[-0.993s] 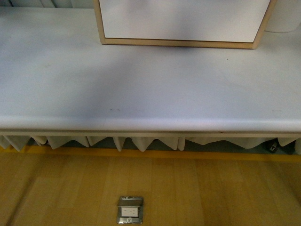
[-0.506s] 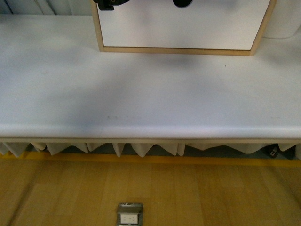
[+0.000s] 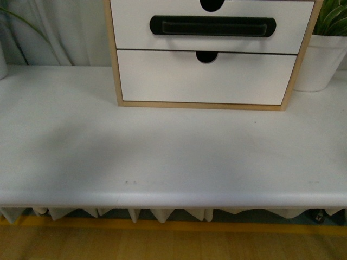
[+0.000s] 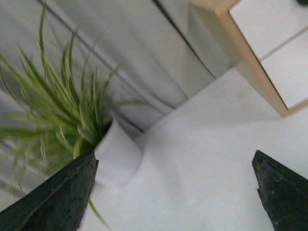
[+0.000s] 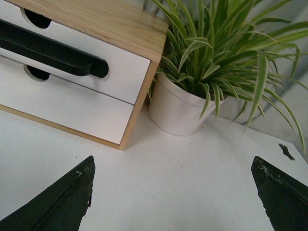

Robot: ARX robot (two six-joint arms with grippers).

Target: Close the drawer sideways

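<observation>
The white table (image 3: 173, 157) lies bare from its front edge at 6 o'clock back to the cabinet, leaving broad open room across the middle. Neither arm shows in the front view.

At 10 o'clock, before a pale curtain (image 3: 65, 32), a left potted plant (image 4: 118, 156) stands in a white pot, well apart from the cabinet's left side. The left gripper (image 4: 175, 192) has its jaws spread wide over bare tabletop, with nothing between them.

At 12 o'clock stands the wood-framed cabinet (image 3: 113, 65). The drawer (image 3: 130, 24) is the upper front there, with the long black handle (image 3: 211, 25) in its oval recess and a half-round notch on its top edge. How far it stands out of the frame I cannot tell. Under it sits the lower drawer (image 3: 206, 81), plain white with only a notch.

The right gripper (image 5: 173, 192) is likewise spread wide and holds nothing. At 2 o'clock the right potted plant (image 3: 320, 62) stands just beside the cabinet's right side, its leaves hanging over the tabletop.
</observation>
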